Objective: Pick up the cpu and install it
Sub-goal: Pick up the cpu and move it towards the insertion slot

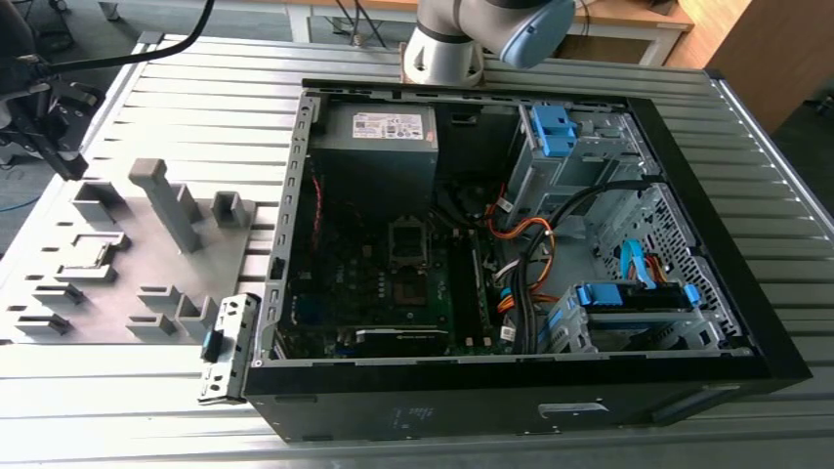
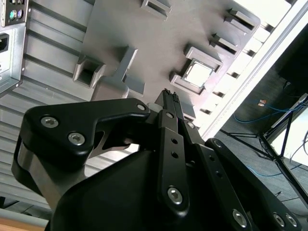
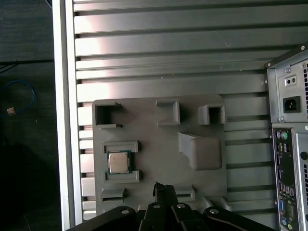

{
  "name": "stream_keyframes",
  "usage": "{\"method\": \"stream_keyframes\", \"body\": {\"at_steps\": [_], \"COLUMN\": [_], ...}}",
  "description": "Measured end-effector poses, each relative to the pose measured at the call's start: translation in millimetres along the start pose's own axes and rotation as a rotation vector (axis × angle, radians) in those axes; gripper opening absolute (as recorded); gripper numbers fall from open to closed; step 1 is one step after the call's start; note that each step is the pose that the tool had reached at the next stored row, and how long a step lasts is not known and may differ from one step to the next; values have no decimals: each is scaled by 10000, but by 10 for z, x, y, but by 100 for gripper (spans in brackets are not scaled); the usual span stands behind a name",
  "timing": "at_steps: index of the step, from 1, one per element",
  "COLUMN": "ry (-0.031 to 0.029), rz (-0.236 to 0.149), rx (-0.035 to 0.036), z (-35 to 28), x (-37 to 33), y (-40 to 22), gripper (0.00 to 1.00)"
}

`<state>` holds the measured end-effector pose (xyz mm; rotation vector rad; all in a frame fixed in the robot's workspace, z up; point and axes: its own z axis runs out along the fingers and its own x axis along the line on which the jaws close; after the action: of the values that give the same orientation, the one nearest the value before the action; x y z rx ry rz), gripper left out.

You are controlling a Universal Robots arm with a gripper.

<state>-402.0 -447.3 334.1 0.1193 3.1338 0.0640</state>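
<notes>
The cpu is a small silvery square lying flat in a shallow framed pocket of the grey fixture plate. It also shows bright in the second wrist view, and in the exterior view the pocket holding the cpu lies at the plate's left. My gripper hovers above the plate, a short way off the cpu and not touching it. Its fingertips are pressed together with nothing between them. In the exterior view the gripper is the dark shape at the far left.
The open computer case lies on the ribbed metal table, its motherboard and black socket frame facing up. Upright grey blocks rise from the fixture plate. The arm's base stands behind the case.
</notes>
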Motion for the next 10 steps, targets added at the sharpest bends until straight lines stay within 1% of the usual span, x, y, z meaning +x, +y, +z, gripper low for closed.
{"method": "stream_keyframes", "body": {"at_steps": [10], "ry": [0], "rz": [0], "rx": [0], "z": [0], "x": [8], "y": [-1], "gripper": [11]}}
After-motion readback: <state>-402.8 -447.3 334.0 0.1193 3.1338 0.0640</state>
